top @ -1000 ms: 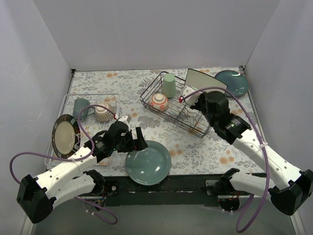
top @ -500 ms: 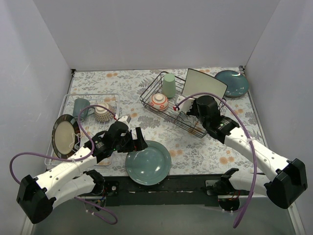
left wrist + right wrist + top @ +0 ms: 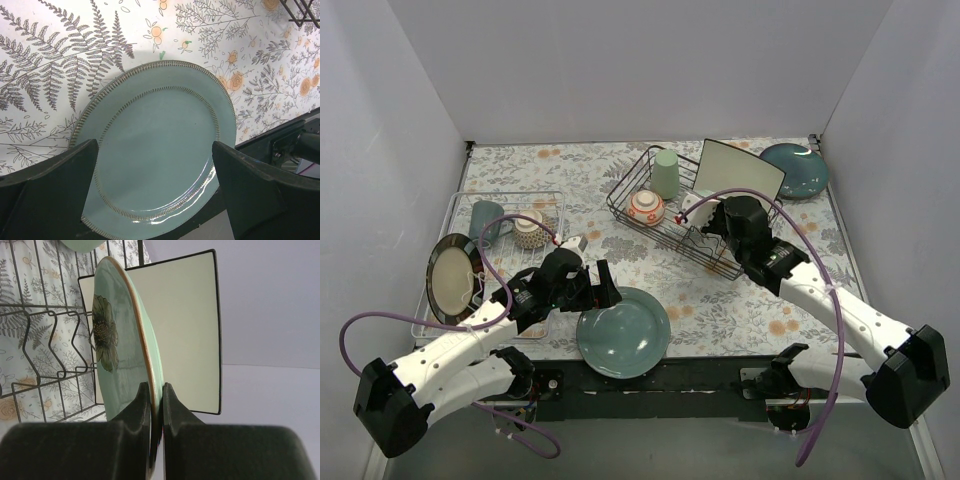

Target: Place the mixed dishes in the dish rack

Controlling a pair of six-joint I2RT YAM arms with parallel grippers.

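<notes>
The right gripper (image 3: 156, 390) is clamped on the rim of a round light green plate with a flower motif (image 3: 107, 335), its two fingers pinched together on either face of the edge. The plate stands upright on edge, over the plate-slot loops of the black wire dish rack (image 3: 47, 340). Just behind it the large white square plate (image 3: 190, 330) leans upright at the rack's far right end. In the top view the rack (image 3: 625, 178) sits toward the far right part of the table, with the pale green cup (image 3: 666, 174) at its far side and the small red-orange bowl (image 3: 646, 207) just in front of the cup.

The left gripper (image 3: 155, 185) has its fingers spread wide apart, holding nothing. It hangs low over a teal ribbed plate (image 3: 160, 145), which lies flat at the table's near edge, about midway along it. A pale wire tray (image 3: 450, 215) lies along the table's left edge.
</notes>
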